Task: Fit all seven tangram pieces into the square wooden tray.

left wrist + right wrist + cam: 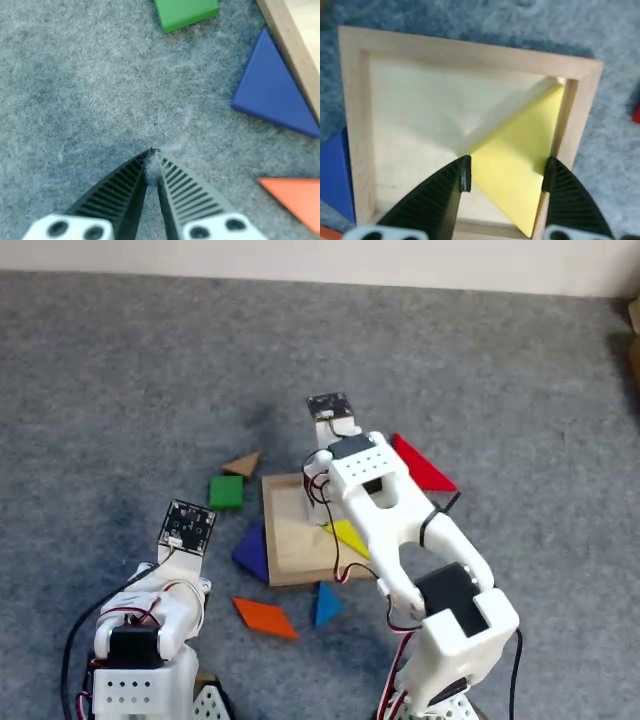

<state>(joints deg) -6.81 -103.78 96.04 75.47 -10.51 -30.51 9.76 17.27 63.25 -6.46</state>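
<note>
right pincer [506,175] clamped on yellow triangle [515,150], piece tilted in a corner of the wooden tray [470,52]; left pincer [152,155] clenched, empty, low over desk [75,75] near green square [185,12] and blue triangle [270,95]

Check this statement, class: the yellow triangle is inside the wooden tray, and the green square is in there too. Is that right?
No. The green square sits outside the wooden tray, on the grey carpet, as the high view shows. The yellow triangle is indeed inside the tray.
</note>
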